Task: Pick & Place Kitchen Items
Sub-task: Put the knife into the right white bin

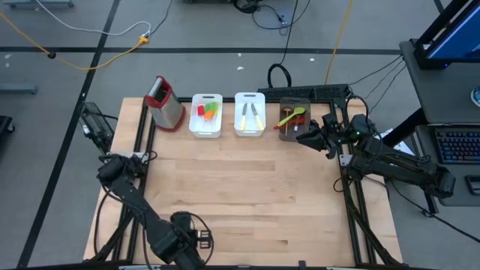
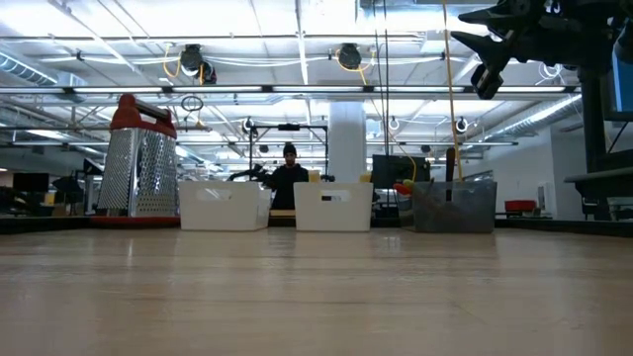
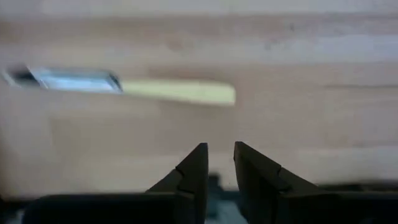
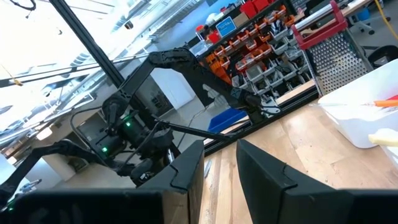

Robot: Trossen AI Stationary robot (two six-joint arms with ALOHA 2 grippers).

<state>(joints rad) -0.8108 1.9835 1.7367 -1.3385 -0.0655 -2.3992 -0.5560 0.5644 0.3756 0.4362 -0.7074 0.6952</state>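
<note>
Hovering above the table's far right corner, the right gripper hangs just beside the dark bin, its fingers a narrow gap apart and grasping nothing. That bin holds a green spoon and a red one. Left of it stand two white bins: one with cream-handled knives, one with orange and green spatulas. The box grater stands at the far left. The left gripper moves at the table's near left edge, fingers slightly parted and empty, with one cream-handled knife lying on the wood before it.
</note>
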